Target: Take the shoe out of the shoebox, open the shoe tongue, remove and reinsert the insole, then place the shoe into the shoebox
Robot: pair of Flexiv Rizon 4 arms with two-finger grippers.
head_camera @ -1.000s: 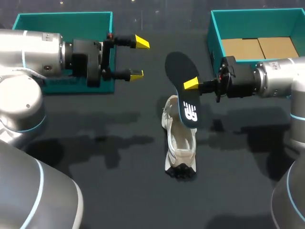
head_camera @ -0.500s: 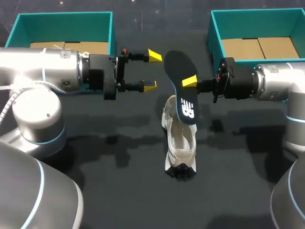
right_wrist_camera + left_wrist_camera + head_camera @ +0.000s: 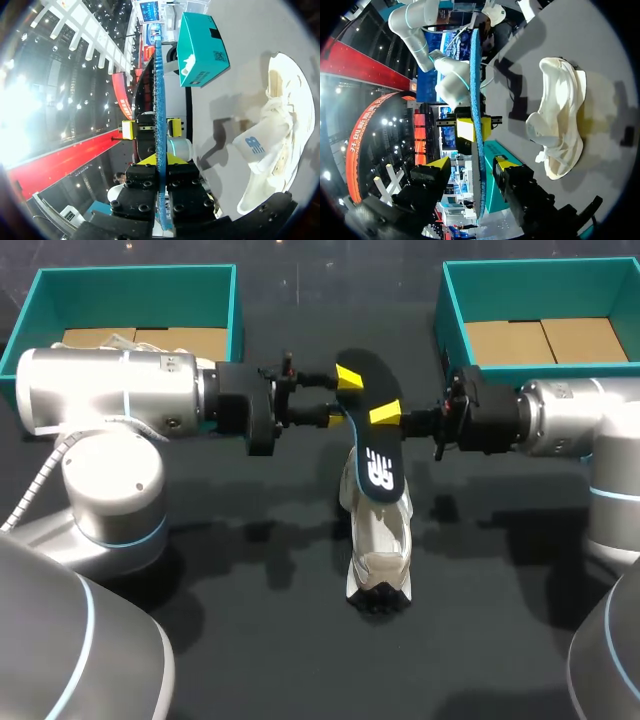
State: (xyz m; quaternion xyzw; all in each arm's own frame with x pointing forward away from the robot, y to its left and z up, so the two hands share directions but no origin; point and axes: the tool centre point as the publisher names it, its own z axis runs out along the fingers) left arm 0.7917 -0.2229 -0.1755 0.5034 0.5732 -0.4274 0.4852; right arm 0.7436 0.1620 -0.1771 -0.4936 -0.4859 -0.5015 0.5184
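A dark insole [image 3: 372,420] is held roughly flat in the air over the white shoe [image 3: 378,540]. The shoe lies on the dark worktop [image 3: 250,630] between two teal shoeboxes, one at the left [image 3: 130,272] and one at the right [image 3: 452,310]. The right hand [image 3: 385,416] is clenched on the insole's middle, so the insole is kept raised and offered sideways. Whether its lower end touches the shoe cannot be told.

The left hand [image 3: 340,398] is placed around the insole's upper part. In the left wrist view its yellow fingertips [image 3: 438,163] are seen apart on either side of the thin blue edge, with gaps left, so this hand is released and nothing is gripped by it. A second hold seems to be prepared, probably so the insole can be steadied and guided back into the shoe.
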